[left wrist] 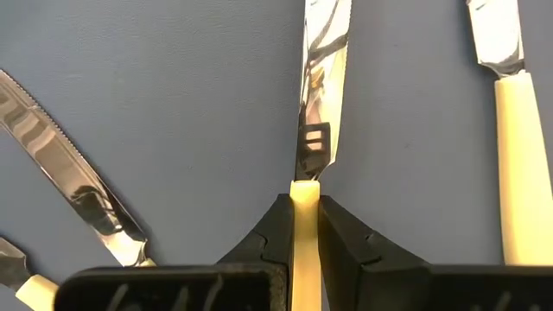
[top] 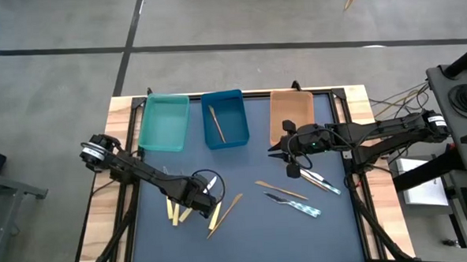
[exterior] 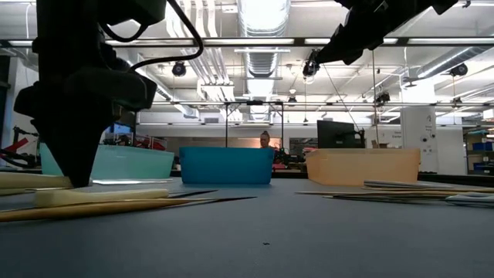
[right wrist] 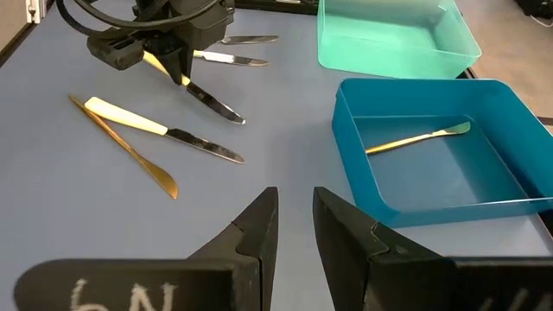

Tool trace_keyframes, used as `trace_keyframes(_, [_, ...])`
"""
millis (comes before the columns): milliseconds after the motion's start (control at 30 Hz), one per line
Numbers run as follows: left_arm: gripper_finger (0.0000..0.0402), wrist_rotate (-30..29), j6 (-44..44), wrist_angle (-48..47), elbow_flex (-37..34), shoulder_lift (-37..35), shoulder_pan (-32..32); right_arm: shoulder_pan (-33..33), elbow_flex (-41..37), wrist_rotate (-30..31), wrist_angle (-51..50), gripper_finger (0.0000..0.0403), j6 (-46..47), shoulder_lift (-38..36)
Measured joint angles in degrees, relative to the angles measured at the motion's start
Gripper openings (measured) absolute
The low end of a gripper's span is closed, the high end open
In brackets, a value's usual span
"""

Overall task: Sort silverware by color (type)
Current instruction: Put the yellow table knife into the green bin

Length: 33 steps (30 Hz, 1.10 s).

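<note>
Cream-handled knife [left wrist: 304, 233], flat on the mat by the table's front-left, is pinched thinly by your left gripper [left wrist: 302, 226], so it may twist loose on lifting; right gripper [right wrist: 295, 226] hovers slightly parted near the orange tray [top: 291, 113].

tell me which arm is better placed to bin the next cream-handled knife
Left. The left gripper is already shut on a cream-handled knife at the table's front left. The right gripper hangs over the table by the orange tray, holding nothing.

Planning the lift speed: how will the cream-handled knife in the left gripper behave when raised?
The cream-handled knife is probably stiff. The left gripper pinches only its narrow smooth handle, so the long blade may pivot or slip. It looks slim, likely light.
</note>
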Motion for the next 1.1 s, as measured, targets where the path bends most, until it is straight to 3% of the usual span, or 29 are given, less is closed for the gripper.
trace_keyframes(267, [0.0014,-0.02,0.0,-0.68,0.11,-1.96,0.0,0.0,0.0,0.0,-0.02,0.0068,0.13,0.0])
trace_keyframes(533, [0.0014,-3.21,-0.37,-4.96,0.16,-10.08,1.31,0.0,0.0,0.0,-0.04,0.0068,0.29,0.0])
trace_keyframes(867, [0.0014,-9.92,4.6,-11.89,0.2,-22.5,9.59,0.0,0.0,-0.02,-0.13,0.0068,0.33,0.0])
trace_keyframes(1100, [0.0014,-10.49,12.64,-13.42,0.2,-26.91,16.34,0.0,0.0,-0.01,-0.12,0.0068,0.31,0.0])
